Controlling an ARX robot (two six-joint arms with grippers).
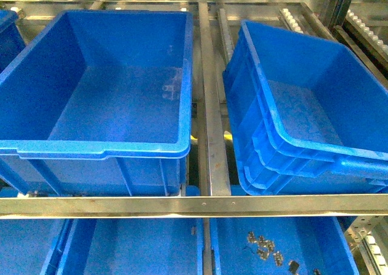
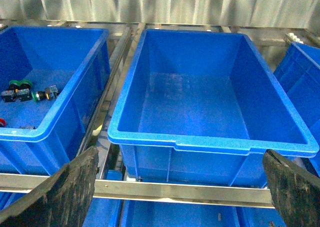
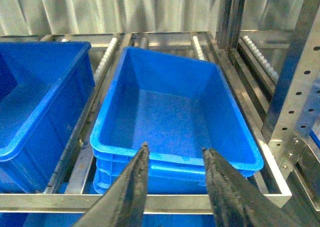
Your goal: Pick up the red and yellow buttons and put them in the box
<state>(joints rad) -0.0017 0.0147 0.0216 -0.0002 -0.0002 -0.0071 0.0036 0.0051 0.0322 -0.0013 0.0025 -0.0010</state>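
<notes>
Left gripper (image 2: 180,187) spread wide before an empty blue bin (image 2: 210,142); right gripper (image 3: 175,159) parted, holding nothing.

You see only fingers. The left gripper (image 2: 180,192) has broad, black, rough-textured fingers (image 2: 65,194). The right gripper (image 3: 175,182) has narrower, tapering, dark ones (image 3: 132,192).

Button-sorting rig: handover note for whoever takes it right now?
Left hand: open wide, empty, hanging before the middle bin.
Right hand: open, empty, before the stacked right bins.
Buttons: a small cluster of switches lies in the far-left bin, green caps visible; a speck of red shows at the frame edge. No yellow cap can be made out.
Done: nothing visibly placed; middle and right bins look empty.
Left: pick all red and yellow buttons and box them. Which bin is the target box is not clear.
</notes>
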